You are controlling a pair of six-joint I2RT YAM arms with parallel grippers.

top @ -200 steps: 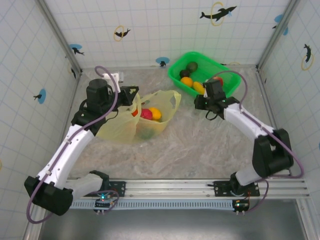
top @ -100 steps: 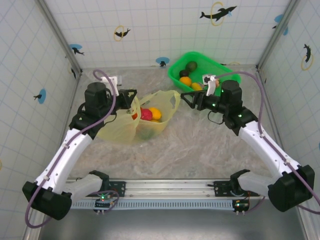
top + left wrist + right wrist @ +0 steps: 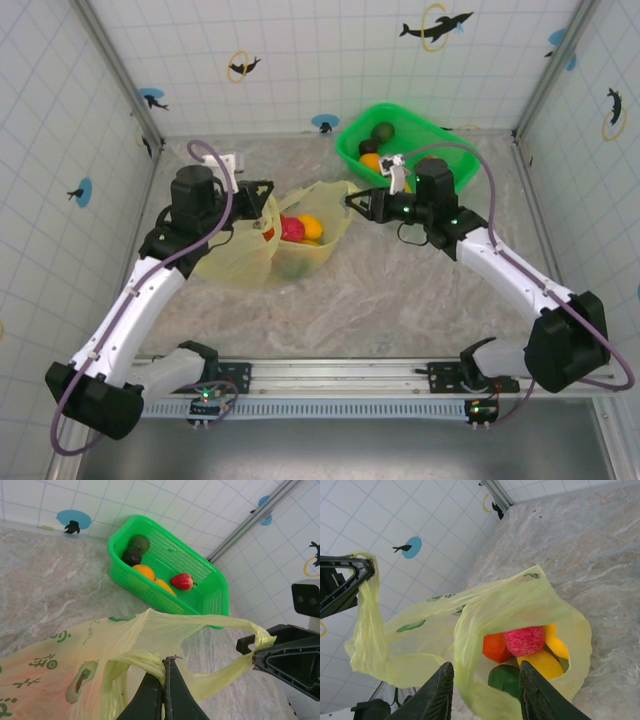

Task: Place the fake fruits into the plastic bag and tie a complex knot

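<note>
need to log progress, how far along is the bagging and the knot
Done: several fake fruits lie in the plastic bag. In hand: the left gripper is shut on one handle strip; the right gripper, jaws apart, straddles the bag's rim. Left: about five fruits in the green basket, and the whole knot.

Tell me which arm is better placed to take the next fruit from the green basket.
Right, probably. The right gripper sits near the green basket with its jaws apart. The left gripper is shut on a handle of the plastic bag, holding it up.
</note>
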